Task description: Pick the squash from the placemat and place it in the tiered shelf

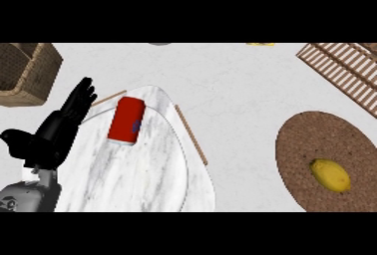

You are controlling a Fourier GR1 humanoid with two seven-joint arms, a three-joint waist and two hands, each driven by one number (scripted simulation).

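1. Well, at the far left a woven basket [26,72] is sitting at the counter's edge, well apart from anything the task concerns.
2. Just beside it, the left hand [63,124] is resting over the left side of a marble board [154,174], its fingers standing straight and close together, holding nothing.
3. A red can [127,120] is lying on its side on that board, near the fingers of that hand but not touching them.
4. A thin wooden stick [191,134] is showing along the board's right edge; what it belongs to is hard to tell.
5. Farther right, the yellow squash [330,174] is lying on the round brown placemat [309,129], toward its lower right part, untouched.
6. At the upper right, the slatted wooden shelf [346,69] is waiting, well apart from the squash and only partly in view.
7. The right hand is not showing anywhere, so the pick is judged as not yet begun.
8. Risks from here, as a judgement: the squash is rounded and smooth-looking, so it may be rolling away if fingers are closing off-centre; the can is lying loose and may be rolling if the left hand is brushing it; and the shelf's slats may be catching the squash if it is arriving too low.
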